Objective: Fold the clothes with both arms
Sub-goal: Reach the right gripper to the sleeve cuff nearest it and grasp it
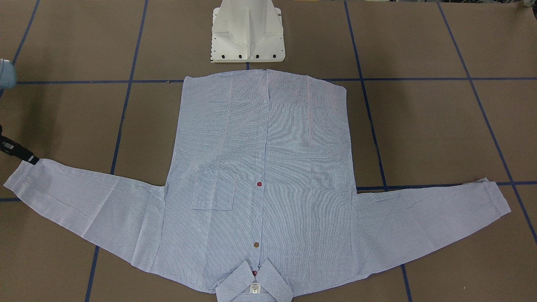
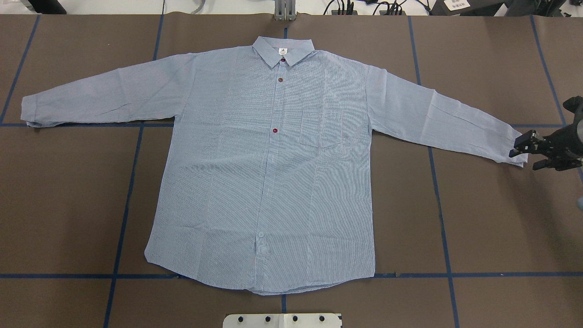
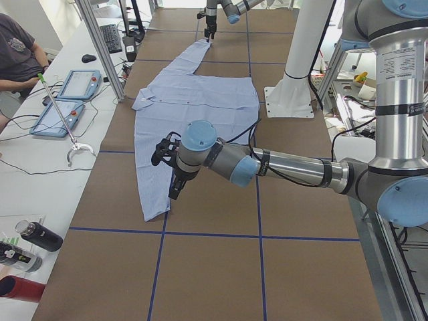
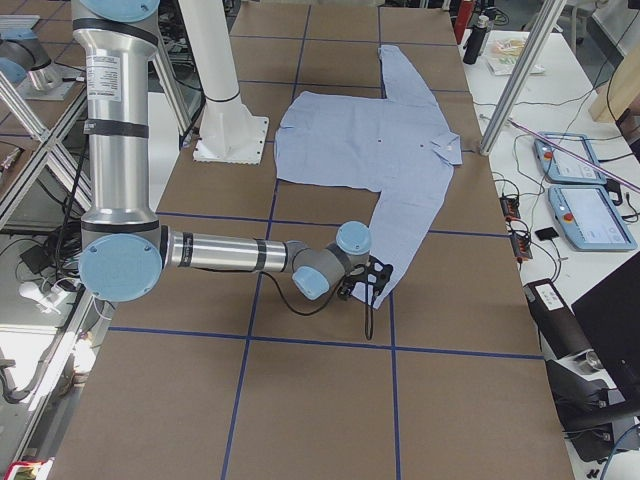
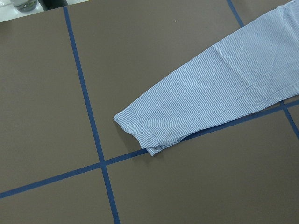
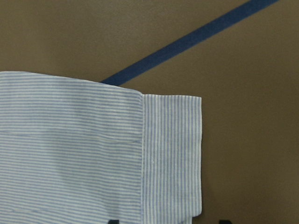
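The shirt [image 2: 268,182] lay flat on the surface [image 2: 492,228], collar at 12 o'clock, sleeves spread for folding, while the right hand [image 2: 526,156] stood wide at the 3 o'clock cuff [image 2: 512,148], seemingly to grip it, and the left hand [image 3: 172,187] hid its opening.

We note bright, even, diffuse lighting; shadows on the table [image 3: 200,267] are soft and faint. Fine stripes of the shirt [image 1: 268,147] show moiré banding. Right wrist view slightly soft.
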### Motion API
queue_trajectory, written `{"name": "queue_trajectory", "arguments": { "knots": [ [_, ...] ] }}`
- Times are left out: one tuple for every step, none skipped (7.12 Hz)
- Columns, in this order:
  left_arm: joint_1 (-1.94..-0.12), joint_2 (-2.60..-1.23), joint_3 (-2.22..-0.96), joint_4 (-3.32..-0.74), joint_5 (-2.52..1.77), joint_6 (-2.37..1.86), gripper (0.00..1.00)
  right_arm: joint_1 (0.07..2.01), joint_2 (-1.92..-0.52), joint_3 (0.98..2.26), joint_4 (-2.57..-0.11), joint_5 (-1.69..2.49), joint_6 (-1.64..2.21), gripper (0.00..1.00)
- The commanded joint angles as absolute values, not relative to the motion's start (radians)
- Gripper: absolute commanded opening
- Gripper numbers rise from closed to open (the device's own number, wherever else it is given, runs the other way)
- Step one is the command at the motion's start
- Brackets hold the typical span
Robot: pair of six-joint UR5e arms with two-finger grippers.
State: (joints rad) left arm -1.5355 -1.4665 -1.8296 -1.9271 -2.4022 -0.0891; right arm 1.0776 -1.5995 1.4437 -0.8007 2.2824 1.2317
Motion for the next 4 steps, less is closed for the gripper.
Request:
{"name": "queue_trajectory", "arguments": {
  "knots": [
    [-1.536, -1.466, -1.832, -1.928, -2.402, -0.089, 1.0, 1.072, -1.595, 1.437, -0.802, 2.269, 1.232, 0.67],
    [-1.536, -1.466, -1.83, -1.928, -2.402, -0.086, 1.0, 1.071, -1.588, 1.419, -0.801, 2.266, 1.232, 0.64],
    [-1.536, -1.466, -1.83, -1.928, -2.402, -0.087, 1.0, 1.071, -1.582, 1.414, -0.801, 2.266, 1.233, 0.57],
    [-1.536, -1.466, -1.832, -1.928, -2.404, -0.087, 1.0, 1.072, -1.582, 1.413, -0.801, 2.266, 1.235, 0.26]
  ]
}}
